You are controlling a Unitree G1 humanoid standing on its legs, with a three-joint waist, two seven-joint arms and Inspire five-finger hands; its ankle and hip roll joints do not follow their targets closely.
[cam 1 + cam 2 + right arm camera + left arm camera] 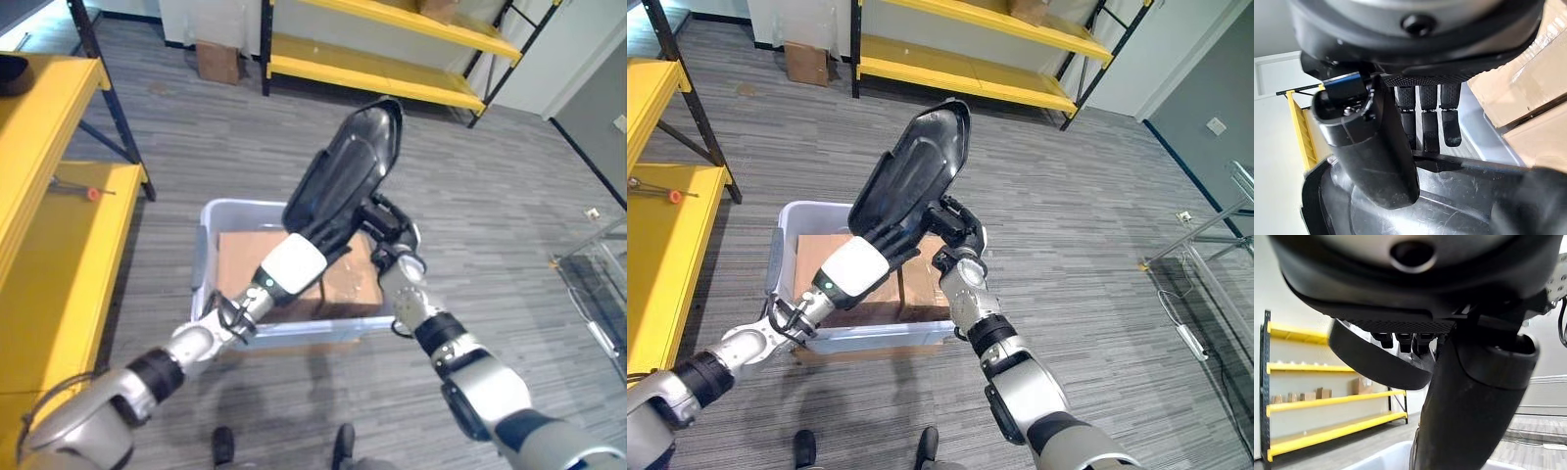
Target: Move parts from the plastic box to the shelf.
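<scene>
A large black moulded plastic part [353,166] is held up at a slant above the clear plastic box [208,227]. My left hand [292,264] is open under its lower end, fingers spread. My right hand [392,233] pinches the part's lower right rim; in the right wrist view its fingers [1425,117] lie on one side of the part [1449,205] and the thumb [1371,152] on the other. Brown cardboard cartons lie in the box beneath the part.
A yellow shelf [59,255] runs along my left, with a red-handled tool [93,193] on its lower level. Another yellow shelf [372,69] stands at the back, a cardboard carton [217,61] beside it. A metal and glass frame [600,284] stands at the right.
</scene>
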